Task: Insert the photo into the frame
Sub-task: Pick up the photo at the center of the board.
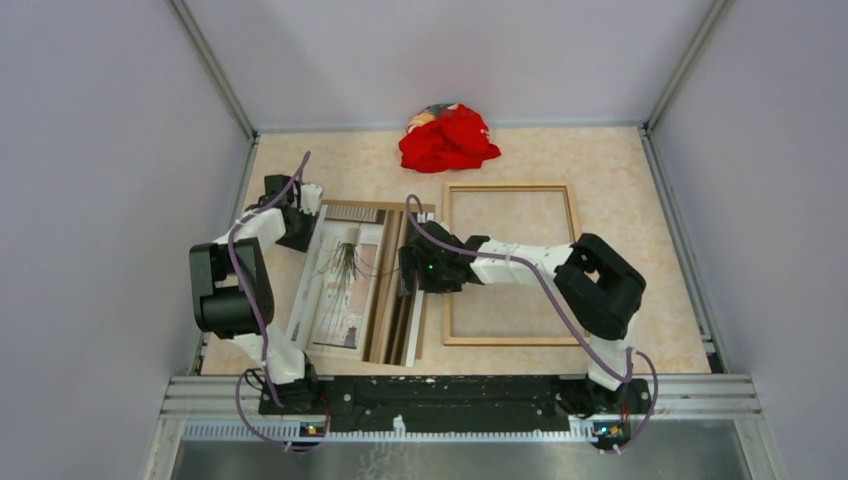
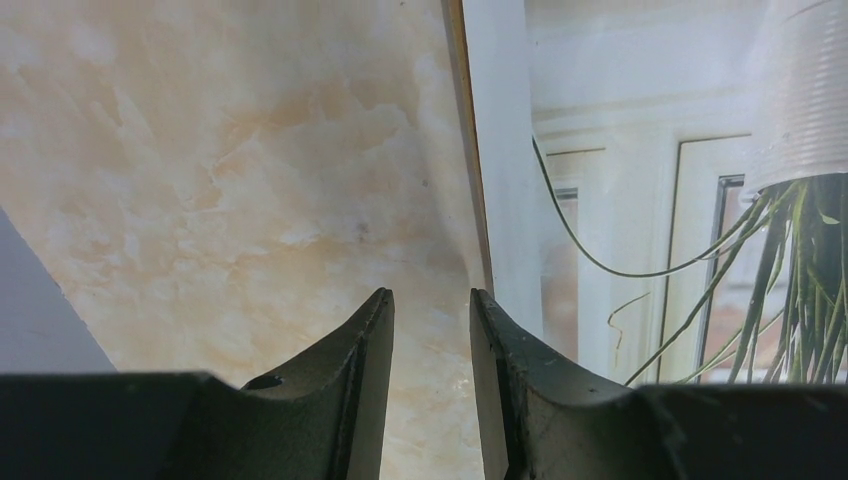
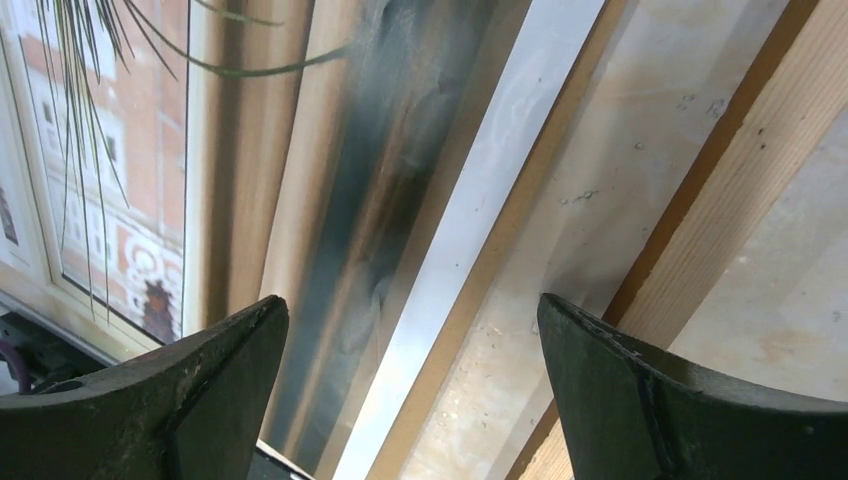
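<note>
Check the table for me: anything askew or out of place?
The photo sits off-centre on the brown board, leaving board bare along its far and right sides, and the frame beside it is empty. A crumpled red cloth lies at the far edge of the table, apart from the job. Nothing looks spilled or broken.

Desk (image 1: 620, 170) is a peachy-beige marble pattern. The frame (image 1: 510, 187), middle right, is plain light-brown wood, and there's a bright red cloth (image 1: 448, 138) at the upper middle. The photo (image 1: 335, 300), left of centre, is mostly white window bars with stringy green leaves over red-and-white patterned brickwork.
</note>
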Robot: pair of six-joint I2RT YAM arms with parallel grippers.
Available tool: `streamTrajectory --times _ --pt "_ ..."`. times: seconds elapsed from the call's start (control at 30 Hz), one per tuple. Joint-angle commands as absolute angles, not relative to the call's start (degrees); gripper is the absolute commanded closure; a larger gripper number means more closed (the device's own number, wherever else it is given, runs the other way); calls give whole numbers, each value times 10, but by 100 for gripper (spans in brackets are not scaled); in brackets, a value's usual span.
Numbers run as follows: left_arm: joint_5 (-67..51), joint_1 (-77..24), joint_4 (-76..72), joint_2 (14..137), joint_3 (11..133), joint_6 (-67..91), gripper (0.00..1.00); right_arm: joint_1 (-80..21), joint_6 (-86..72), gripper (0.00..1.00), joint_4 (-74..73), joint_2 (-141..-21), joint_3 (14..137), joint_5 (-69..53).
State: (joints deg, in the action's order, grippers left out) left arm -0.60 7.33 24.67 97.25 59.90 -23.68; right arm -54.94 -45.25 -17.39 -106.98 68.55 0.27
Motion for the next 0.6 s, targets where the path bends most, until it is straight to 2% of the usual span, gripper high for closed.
streamTrajectory --times 0.0,0.27,0.57 --pt "-6 72 224 975 593 -226 59 -514 -454 5 -189 -1098 725 43" --pt "-5 72 213 980 587 -222 59 -432 -444 4 -161 -1151 784 6" --pt "-7 66 203 997 583 -214 61 -416 -442 8 -163 -1226 865 -38"
